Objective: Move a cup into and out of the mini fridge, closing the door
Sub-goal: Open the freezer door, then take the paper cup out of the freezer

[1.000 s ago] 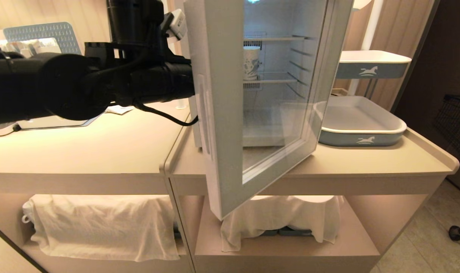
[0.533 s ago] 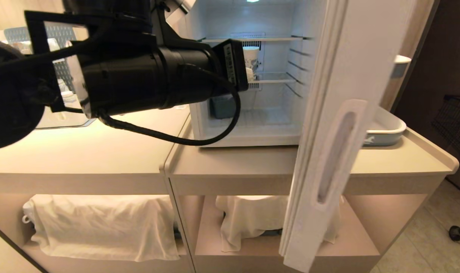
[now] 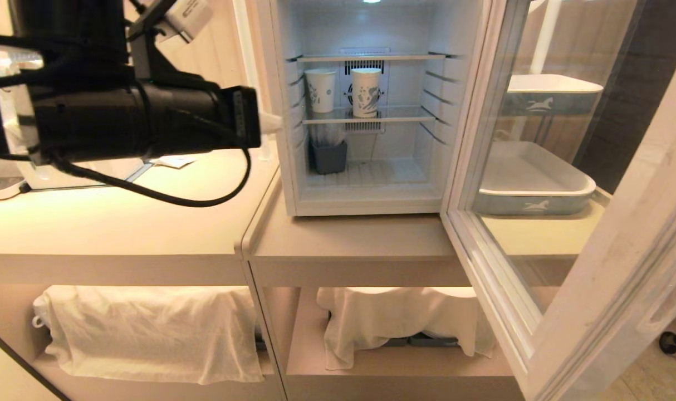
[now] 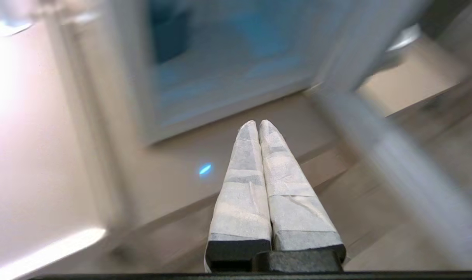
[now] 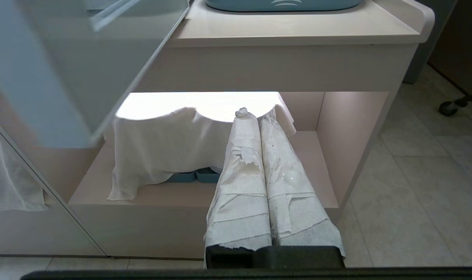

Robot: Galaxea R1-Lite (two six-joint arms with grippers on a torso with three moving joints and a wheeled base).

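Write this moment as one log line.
door: open | cup: on fridge shelf | left fingers: shut, empty

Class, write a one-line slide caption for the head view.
Boxy white mini fridge, glass door swung wide, blue-swirl white paper cup on its shelf; left claw shut beside it.

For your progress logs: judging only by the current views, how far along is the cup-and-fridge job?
Done: the door stands wide open and the cup sits on a shelf inside the fridge. In hand: nothing; the left gripper is shut and empty, outside the fridge. Left: take the cup out and close the door. The right gripper hangs shut below the counter.
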